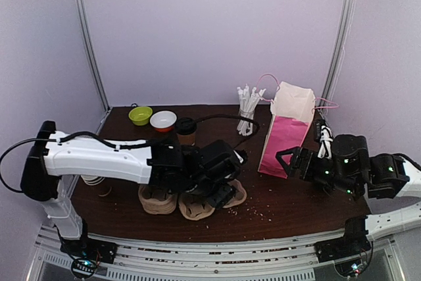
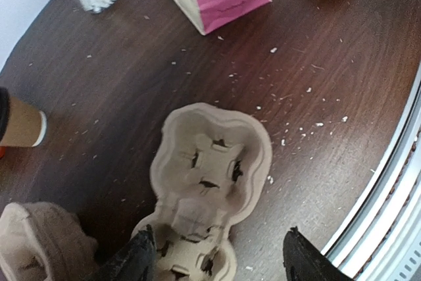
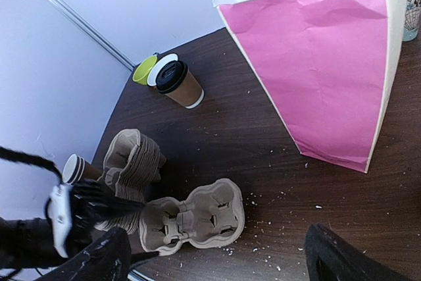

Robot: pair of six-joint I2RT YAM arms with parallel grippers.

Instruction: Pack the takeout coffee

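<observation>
The left end effector (image 2: pixel 220 245) hangs low over the bench (image 2: pixel 316 37). Its fingers (image 2: pixel 135 261) are spread wide and grip nothing. They straddle the near end of a single pulp carrier (image 2: pixel 210 169) without visibly touching it. That carrier lies flat with its wells up and empty, to the left of the pink bag (image 1: pixel 284 136) and nearer the arms. The right end effector (image 3: pixel 217 251) is also wide open and empty, hovering just beside the bag on its near side.

The coffee (image 1: pixel 186 131) stands upright with its black lid on, well to the left of the bag and apart from both arms. As I judge it, the packing is at an early stage: one carrier is laid out, but the coffee is neither in a well nor in the bag. What is left is to pick up the coffee, seat it, and get it into the bag.

A carrier stack (image 1: pixel 158 199) lies farther left of the bag than the single carrier. A green bowl (image 1: pixel 140 115) and a white bowl (image 1: pixel 163 120) sit left of the coffee, farther from the bag. Straws (image 1: pixel 247 110) stand just left of the bag, toward the back. Crumbs dot the bench.

The left arm stretches across in front of the coffee, so a reach from the near side looks crowded. I cannot tell how wide the bag's mouth is.
</observation>
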